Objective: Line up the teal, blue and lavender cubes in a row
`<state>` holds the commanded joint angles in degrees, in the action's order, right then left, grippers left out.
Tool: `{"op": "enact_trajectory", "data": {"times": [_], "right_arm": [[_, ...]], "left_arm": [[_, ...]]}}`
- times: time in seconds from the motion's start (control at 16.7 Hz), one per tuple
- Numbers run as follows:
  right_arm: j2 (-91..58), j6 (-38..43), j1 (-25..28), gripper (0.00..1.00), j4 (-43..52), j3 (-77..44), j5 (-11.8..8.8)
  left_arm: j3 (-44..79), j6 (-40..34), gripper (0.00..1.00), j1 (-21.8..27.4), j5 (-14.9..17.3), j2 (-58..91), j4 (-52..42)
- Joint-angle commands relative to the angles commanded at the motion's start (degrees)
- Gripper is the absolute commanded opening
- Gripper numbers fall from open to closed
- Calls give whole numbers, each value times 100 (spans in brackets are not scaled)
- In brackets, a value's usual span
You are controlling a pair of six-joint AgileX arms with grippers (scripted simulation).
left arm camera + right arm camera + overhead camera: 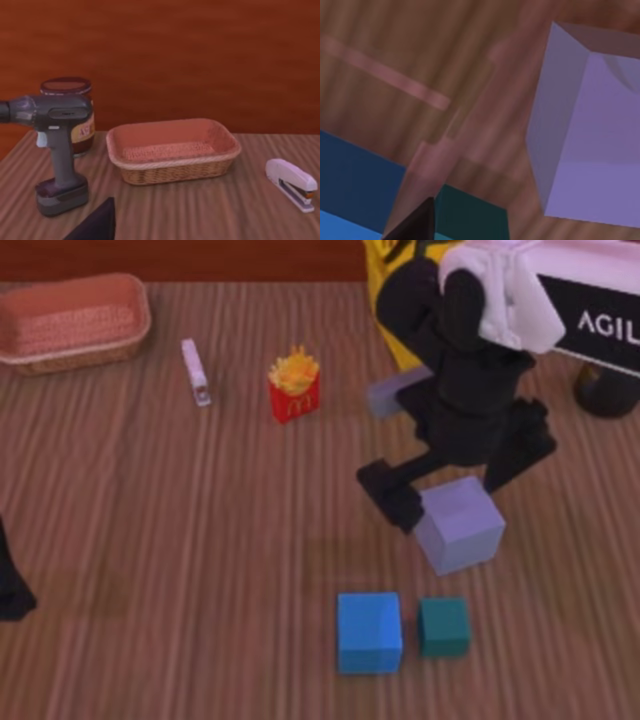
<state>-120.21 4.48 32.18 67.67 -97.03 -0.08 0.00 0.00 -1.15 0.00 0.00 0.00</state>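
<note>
The blue cube and the smaller teal cube sit side by side near the table's front edge, a narrow gap between them. The larger lavender cube rests on the table behind the teal one, turned at an angle and out of line. My right gripper hovers over the lavender cube's rear edge, open, its fingers spread wider than the cube and not touching it. The right wrist view shows the lavender cube, the teal cube, the blue cube and one dark finger. My left gripper is parked at the left edge.
A wicker basket stands at the back left, with a white stapler and a red fries box to its right. A pale purple-grey shape and something yellow are partly hidden behind my right arm. The left wrist view shows a drill and a jar.
</note>
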Motion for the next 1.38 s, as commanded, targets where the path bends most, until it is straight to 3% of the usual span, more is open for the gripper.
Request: {"op": "enact_trajectory", "data": {"times": [0.18, 0.6, 1.02, 1.38], "right_arm": [[-19, 480, -257, 100, -8, -86, 19], [-30, 519, -265, 100, -107, 1, 20], [-540, 535, -273, 100, -1580, 919, 25], [-632, 537, -270, 100, -1784, 1067, 26]], "left_arm": [[0, 0, 100, 0, 0, 0, 0], [0, 0, 100, 0, 0, 0, 0], [0, 0, 100, 0, 0, 0, 0], [0, 0, 100, 0, 0, 0, 0]]}}
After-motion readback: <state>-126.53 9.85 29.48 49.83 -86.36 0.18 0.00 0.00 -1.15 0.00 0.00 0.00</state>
